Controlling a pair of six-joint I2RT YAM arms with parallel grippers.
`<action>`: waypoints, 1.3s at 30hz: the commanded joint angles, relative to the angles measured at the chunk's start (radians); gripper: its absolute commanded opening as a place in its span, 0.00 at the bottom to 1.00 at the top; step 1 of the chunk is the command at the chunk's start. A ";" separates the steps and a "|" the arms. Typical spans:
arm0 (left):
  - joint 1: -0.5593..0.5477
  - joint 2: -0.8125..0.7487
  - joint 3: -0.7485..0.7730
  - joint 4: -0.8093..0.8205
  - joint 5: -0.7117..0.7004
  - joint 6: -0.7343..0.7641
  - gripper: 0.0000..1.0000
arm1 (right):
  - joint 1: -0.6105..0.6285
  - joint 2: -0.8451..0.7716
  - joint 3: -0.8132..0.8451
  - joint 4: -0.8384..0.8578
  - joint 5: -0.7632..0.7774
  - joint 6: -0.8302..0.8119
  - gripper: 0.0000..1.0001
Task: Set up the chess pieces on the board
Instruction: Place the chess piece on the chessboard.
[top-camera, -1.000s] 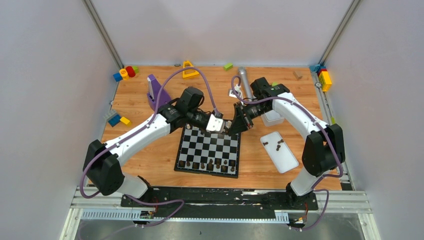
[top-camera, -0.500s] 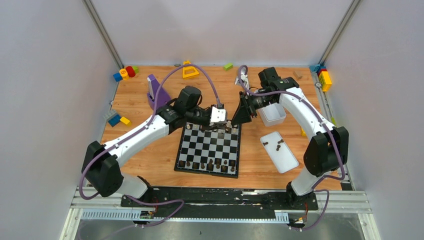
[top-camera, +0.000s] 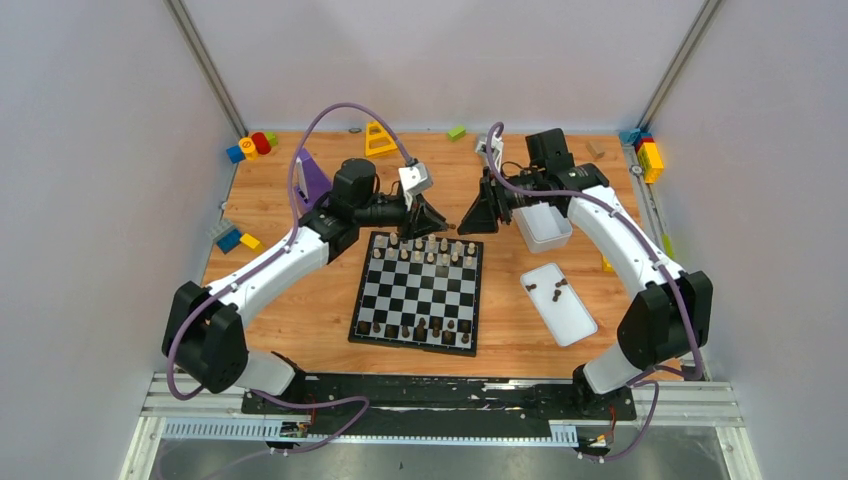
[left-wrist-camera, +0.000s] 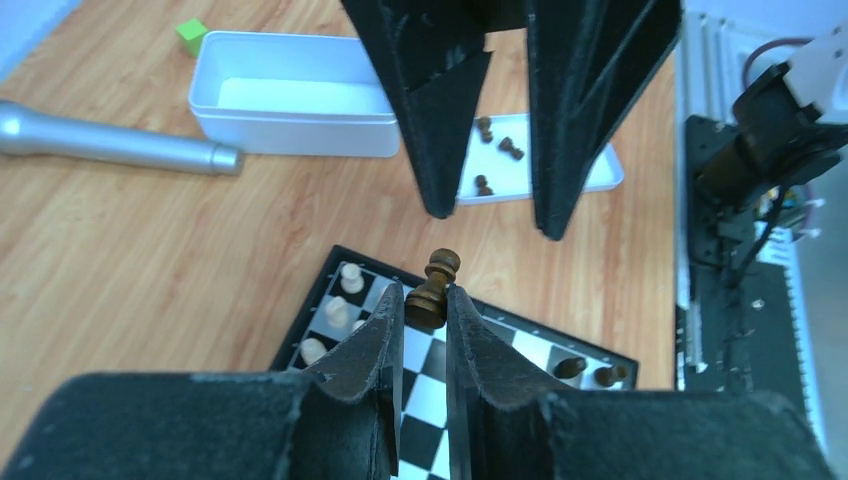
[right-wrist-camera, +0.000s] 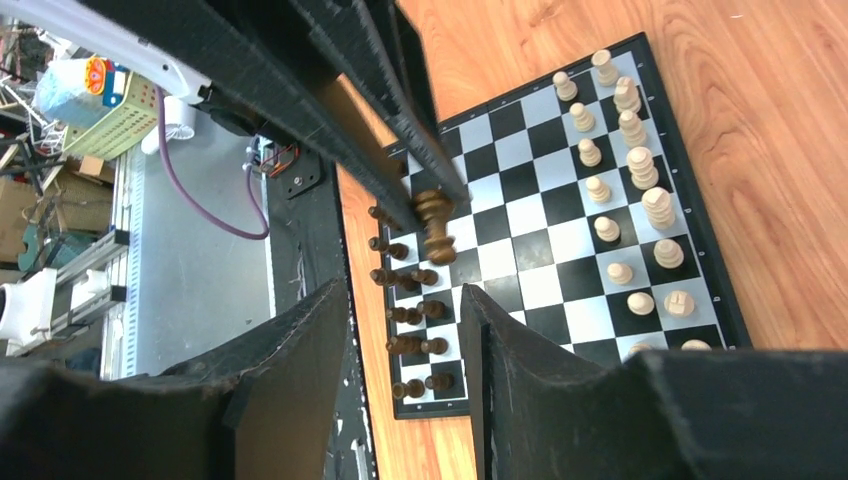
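- The left pincer (left-wrist-camera: 423, 297) is clamped on a dark piece (left-wrist-camera: 441, 268), held in the air over the far edge of the board (top-camera: 415, 295).
- The right pincer (right-wrist-camera: 403, 300) faces it tip to tip with its jaws apart, clear of the piece.
- Cream pieces (top-camera: 430, 250) stand on the board's far rows and dark pieces (top-camera: 420, 328) along its near edge.
- Three more dark ones lie in a white tray (top-camera: 575, 322) on the desk (top-camera: 300, 290), right of the board.

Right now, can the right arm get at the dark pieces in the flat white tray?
Probably yes. The right gripper is open and empty, the flat tray lies on that arm's side of the board, and nothing covers the dark pieces in it.
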 joint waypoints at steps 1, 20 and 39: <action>0.000 -0.036 -0.035 0.177 0.066 -0.191 0.00 | 0.003 -0.034 -0.016 0.164 0.018 0.141 0.47; 0.003 -0.040 -0.111 0.347 0.071 -0.288 0.00 | 0.004 -0.032 -0.076 0.244 -0.079 0.223 0.29; 0.006 -0.046 -0.118 0.365 0.065 -0.291 0.00 | 0.007 -0.039 -0.098 0.251 -0.115 0.213 0.22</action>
